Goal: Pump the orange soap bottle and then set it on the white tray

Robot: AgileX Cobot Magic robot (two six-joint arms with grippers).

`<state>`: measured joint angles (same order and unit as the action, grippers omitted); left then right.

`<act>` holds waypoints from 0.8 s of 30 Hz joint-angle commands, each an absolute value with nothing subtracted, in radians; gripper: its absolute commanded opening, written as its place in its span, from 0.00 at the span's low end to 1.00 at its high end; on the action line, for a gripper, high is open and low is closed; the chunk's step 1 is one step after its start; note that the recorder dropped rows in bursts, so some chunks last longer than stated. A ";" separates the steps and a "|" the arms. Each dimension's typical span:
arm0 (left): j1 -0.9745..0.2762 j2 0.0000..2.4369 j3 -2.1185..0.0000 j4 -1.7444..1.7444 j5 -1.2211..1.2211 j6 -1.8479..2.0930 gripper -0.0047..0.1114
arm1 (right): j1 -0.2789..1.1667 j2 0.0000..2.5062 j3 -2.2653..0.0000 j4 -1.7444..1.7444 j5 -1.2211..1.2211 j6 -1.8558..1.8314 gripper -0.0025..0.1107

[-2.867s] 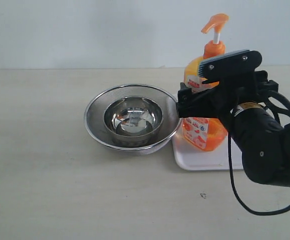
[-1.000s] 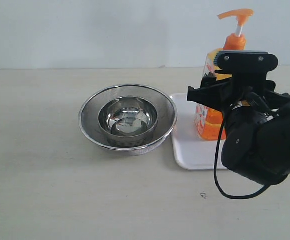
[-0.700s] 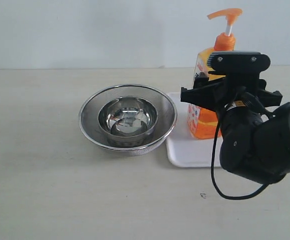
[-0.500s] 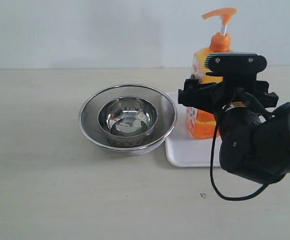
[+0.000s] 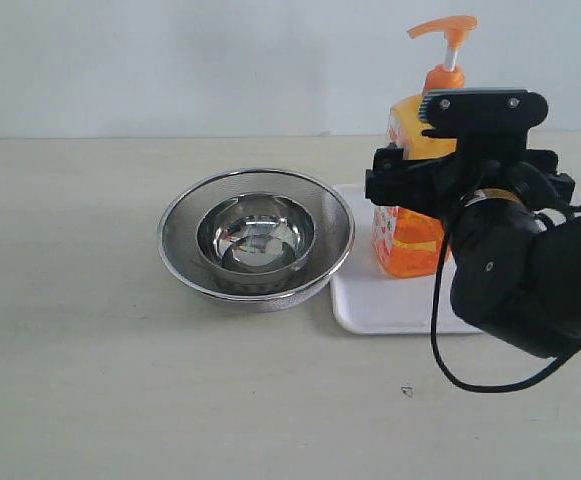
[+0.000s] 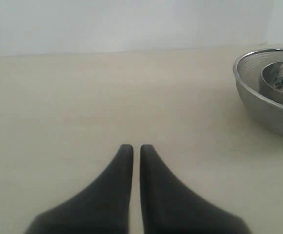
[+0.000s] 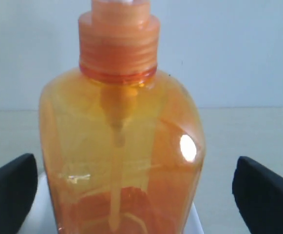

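Note:
The orange soap bottle [image 5: 408, 232] stands upright on the white tray [image 5: 375, 302], its pump head [image 5: 444, 25] raised. My right gripper [image 5: 468, 186] is open, with one finger on each side of the bottle's body. In the right wrist view the bottle [image 7: 122, 156] fills the space between the black fingers [image 7: 9, 190]. One finger sits close to the bottle's side and the other well clear, and a strip of tray [image 7: 43, 219] shows beneath. My left gripper [image 6: 132, 147] is shut on nothing, low over bare table, and is out of the exterior view.
A steel mesh bowl [image 5: 185, 250] with a smaller steel bowl [image 5: 260, 232] nested inside sits just left of the tray, its rim touching the tray's edge. The same bowls [image 6: 273, 97] lie ahead and to one side of the left gripper. A cable [image 5: 450, 370] hangs under the right arm.
The right gripper moved the bottle leftward with the tray sliding toward the bowl, then, still open, shifted slightly right. The bottle stands free. The left gripper stayed shut.

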<state>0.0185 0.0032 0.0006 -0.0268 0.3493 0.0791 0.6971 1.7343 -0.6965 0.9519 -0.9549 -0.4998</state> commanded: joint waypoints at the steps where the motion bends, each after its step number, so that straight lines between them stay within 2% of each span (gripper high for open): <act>1: 0.020 0.000 0.000 -0.029 0.341 0.081 0.08 | 0.697 1.656 -0.700 0.998 -0.843 -0.599 0.94; 15: 0.020 0.000 0.000 -0.029 0.341 0.081 0.08 | 0.697 1.572 -0.698 1.028 -0.588 -0.685 0.94; 24: 0.020 0.000 0.000 -0.029 0.341 0.081 0.08 | 0.697 1.432 -0.698 1.241 -0.463 -0.913 0.94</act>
<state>0.0185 0.0032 0.0006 -0.0268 0.3493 0.0791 0.6971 1.4787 -0.6965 1.1626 -0.5025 -0.8318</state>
